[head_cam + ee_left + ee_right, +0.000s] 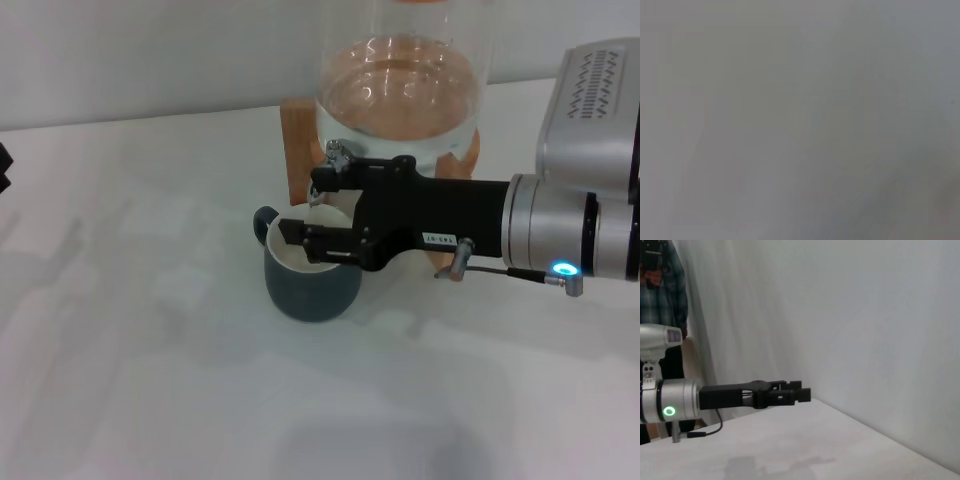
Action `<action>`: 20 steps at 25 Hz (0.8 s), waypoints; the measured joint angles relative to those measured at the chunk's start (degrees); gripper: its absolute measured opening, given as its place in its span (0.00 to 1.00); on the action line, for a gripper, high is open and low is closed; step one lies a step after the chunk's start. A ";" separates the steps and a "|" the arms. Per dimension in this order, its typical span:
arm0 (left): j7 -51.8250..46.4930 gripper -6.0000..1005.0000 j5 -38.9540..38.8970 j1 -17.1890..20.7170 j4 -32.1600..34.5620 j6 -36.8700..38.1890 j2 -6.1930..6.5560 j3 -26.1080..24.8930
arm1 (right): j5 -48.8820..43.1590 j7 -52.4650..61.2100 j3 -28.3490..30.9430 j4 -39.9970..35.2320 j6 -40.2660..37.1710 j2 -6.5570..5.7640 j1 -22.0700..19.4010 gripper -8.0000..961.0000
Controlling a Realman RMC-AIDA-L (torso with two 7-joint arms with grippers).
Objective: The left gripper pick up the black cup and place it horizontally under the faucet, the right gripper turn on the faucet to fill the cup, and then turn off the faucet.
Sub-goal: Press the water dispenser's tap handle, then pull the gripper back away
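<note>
With the black cup (312, 280) set under the faucet (335, 158), the right gripper (300, 215), fingers spread, is best eased squarely onto the lever.

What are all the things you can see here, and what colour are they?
black cup: one, dark grey-black with a cream inside, upright on the table under the tap.
faucet: one, shiny chrome, on the front of the glass dispenser.
glass dispenser: one, clear, on the wooden stand.
wooden stand: one, orange-brown, behind the cup.
table: one, white.
person: one, checked shirt, far off in the right wrist view.
right gripper: one tool, black, at the faucet, above the cup.
left gripper: one tool, black, off to the side over the table.
</note>
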 joint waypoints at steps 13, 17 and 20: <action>-0.02 0.89 -0.11 -0.02 0.13 -0.16 0.15 -0.01 | -0.02 0.00 1.59 -0.15 -0.18 -0.15 -0.25 0.71; -0.02 0.89 -0.13 -0.11 0.13 -0.65 0.18 -0.17 | -0.02 0.00 2.32 0.02 -0.16 -0.17 -0.45 0.71; -0.02 0.89 -0.14 -0.14 0.14 -0.70 0.18 -0.19 | -0.02 0.01 2.77 0.17 0.05 -0.18 -0.57 0.71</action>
